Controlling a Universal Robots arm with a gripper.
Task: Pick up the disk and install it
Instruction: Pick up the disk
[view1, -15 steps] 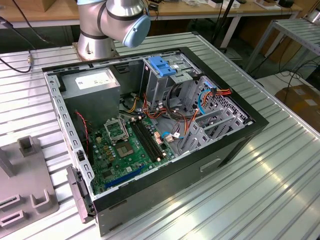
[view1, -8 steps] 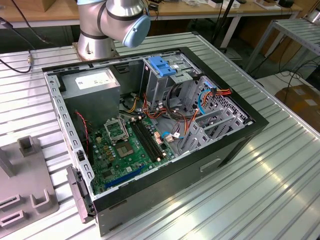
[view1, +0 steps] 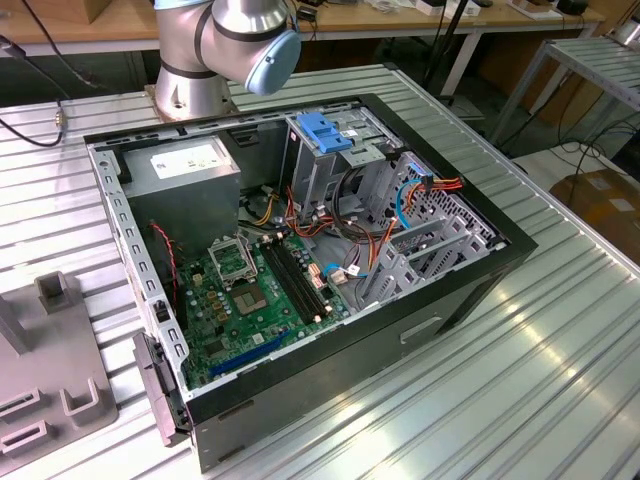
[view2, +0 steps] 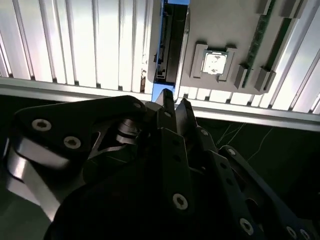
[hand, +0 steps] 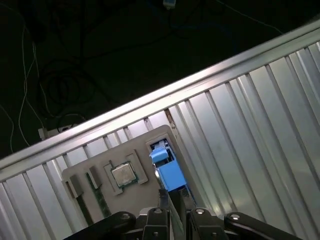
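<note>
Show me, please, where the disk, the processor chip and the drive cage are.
disk (hand: 170, 174), first wrist view, its blue frame.
processor chip (hand: 123, 174), first wrist view, middle of its metal top.
drive cage (view1: 322, 135), exterior view, its blue plastic top.

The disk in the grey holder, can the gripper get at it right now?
Probably yes. In the first wrist view the gripper is right at the blue end of the disk, which stands on edge in a slot of the grey holder, and nothing covers it.

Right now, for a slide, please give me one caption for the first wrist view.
Gripper at the blue-framed disk, which stands in a grey holder beside a chip.
</note>
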